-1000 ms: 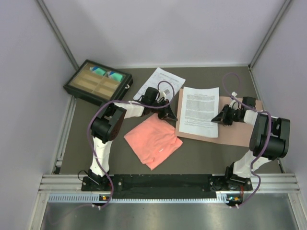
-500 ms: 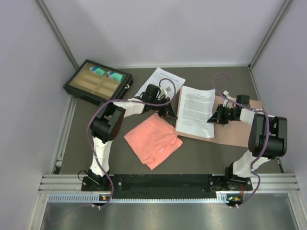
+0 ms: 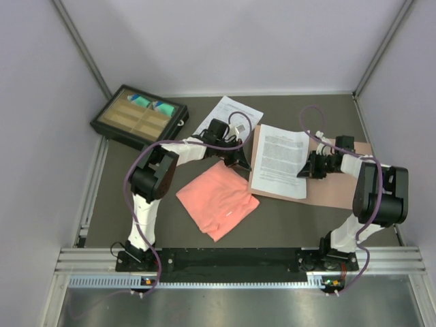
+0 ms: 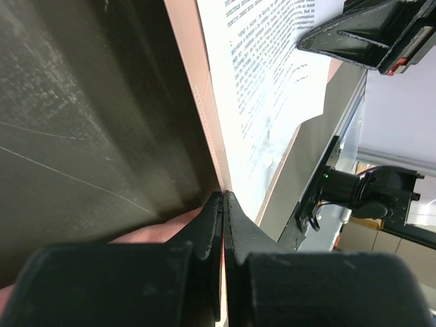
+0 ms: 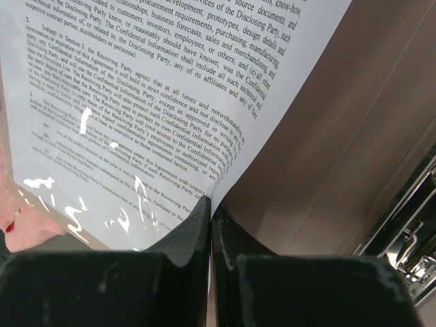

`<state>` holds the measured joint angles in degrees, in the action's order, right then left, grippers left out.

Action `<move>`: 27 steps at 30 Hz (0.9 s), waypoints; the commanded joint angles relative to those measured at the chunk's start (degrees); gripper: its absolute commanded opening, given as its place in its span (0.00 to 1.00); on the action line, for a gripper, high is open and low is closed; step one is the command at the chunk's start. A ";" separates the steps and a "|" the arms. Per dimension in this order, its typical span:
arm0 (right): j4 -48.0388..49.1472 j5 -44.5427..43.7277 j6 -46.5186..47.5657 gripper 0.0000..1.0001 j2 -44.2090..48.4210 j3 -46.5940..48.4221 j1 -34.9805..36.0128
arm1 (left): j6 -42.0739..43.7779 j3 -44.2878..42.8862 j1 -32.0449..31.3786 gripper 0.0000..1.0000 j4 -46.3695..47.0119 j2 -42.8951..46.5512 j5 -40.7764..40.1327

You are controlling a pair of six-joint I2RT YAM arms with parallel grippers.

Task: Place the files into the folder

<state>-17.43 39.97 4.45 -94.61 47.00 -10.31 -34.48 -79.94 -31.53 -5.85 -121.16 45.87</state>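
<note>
The tan folder [image 3: 340,187] lies flat on the table at the right. A white sheet of dense text [image 3: 276,160] rests on it, its right edge raised. My right gripper [image 3: 304,169] is shut on that edge; in the right wrist view the jaws [image 5: 210,201] pinch the sheet [image 5: 136,88] above the folder's surface [image 5: 340,122]. My left gripper [image 3: 243,163] is shut on the folder's left edge [image 4: 197,95], its fingertips meeting on it [image 4: 223,194]. The other sheet [image 3: 228,116] lies flat on the table behind the left arm.
A salmon-pink folded cloth [image 3: 218,197] lies in front of the left gripper. A black compartment box [image 3: 139,116] sits at the back left. Walls close in the table on three sides.
My right gripper has shifted left with the sheet's edge, so the sheet has slid slightly left and bows up on the folder. The left gripper has stayed on the folder's edge.
</note>
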 commanded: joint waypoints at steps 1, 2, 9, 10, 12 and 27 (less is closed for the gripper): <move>-0.15 -0.86 3.20 0.00 2.50 1.78 -0.07 | 3.81 -2.85 0.42 0.00 -2.77 -0.56 1.15; 0.64 0.10 2.76 0.00 2.67 1.51 -0.07 | 3.11 -3.03 0.33 0.00 -2.24 -0.65 1.33; 2.05 3.54 3.11 0.00 2.59 1.51 1.95 | 1.78 -3.20 -0.29 0.00 -0.48 -1.36 1.95; 2.22 3.71 3.20 0.00 2.41 1.51 2.13 | 1.70 -3.20 -0.20 0.00 -0.39 -1.36 1.95; 2.31 3.72 3.46 0.00 2.15 1.42 2.57 | 1.61 -3.20 -0.37 0.00 -0.39 -1.35 1.86; 2.40 -2.60 1.45 0.09 3.03 0.98 2.92 | 1.52 -3.20 -0.55 0.00 -0.48 -1.36 1.86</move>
<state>-16.56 40.27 6.35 -94.00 47.00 -7.99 -33.06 -81.32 -31.55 -7.79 -122.56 46.50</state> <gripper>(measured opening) 0.019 0.010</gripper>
